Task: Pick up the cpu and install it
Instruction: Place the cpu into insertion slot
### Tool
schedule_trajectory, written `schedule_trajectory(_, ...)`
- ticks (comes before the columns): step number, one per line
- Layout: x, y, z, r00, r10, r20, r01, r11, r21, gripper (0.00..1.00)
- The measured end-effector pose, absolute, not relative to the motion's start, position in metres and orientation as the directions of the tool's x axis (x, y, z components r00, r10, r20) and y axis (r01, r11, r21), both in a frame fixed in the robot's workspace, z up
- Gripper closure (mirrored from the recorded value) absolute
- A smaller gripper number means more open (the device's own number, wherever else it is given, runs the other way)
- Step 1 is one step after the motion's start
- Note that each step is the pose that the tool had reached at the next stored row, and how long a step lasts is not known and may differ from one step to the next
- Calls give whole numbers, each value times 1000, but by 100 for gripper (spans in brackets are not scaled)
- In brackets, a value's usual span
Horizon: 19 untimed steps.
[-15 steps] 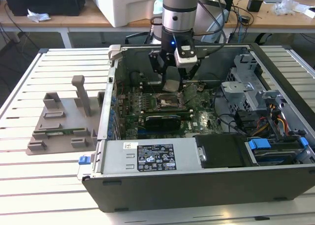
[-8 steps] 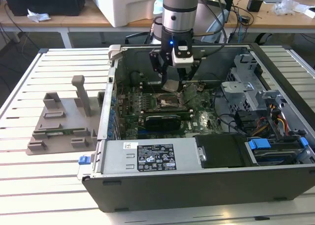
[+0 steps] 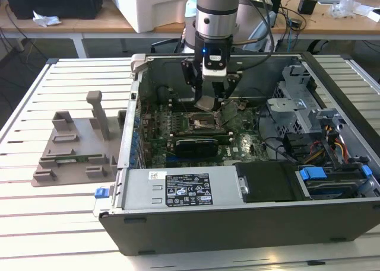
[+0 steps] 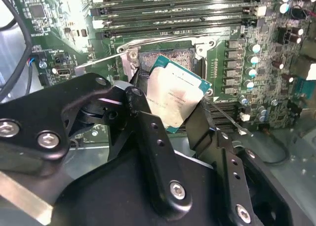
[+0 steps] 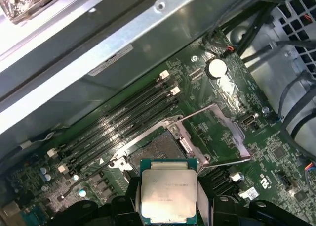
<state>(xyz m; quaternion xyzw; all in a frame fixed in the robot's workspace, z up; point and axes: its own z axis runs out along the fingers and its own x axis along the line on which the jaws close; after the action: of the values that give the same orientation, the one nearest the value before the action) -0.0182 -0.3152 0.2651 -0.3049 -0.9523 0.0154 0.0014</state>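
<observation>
The black end effector (image 4: 170, 107) is clenched on the small, flat, square, silver-topped cpu (image 5: 167, 196), holding its thin side edges. The cpu hangs just above the open black socket (image 5: 157, 154) on the green board (image 5: 276, 157). It looks light, stiff and easy to break.

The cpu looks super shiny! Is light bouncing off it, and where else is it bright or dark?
Yes: in the second wrist view the top of the cpu gleams pale, and white glare washes out part of the motherboard; in the first wrist view the metal wall reflects a bright band; in the exterior view the motherboard looks dim inside the case.
</observation>
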Motion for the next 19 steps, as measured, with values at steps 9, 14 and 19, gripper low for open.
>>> schedule_trajectory(9,-18,-315,265,-738,675,-7,675,737,-30,46)
schedule_trajectory(14,-18,-315,265,-695,719,-7,719,694,-30,46)
schedule_trajectory(19,-18,-315,265,-633,775,-7,774,632,-30,46)
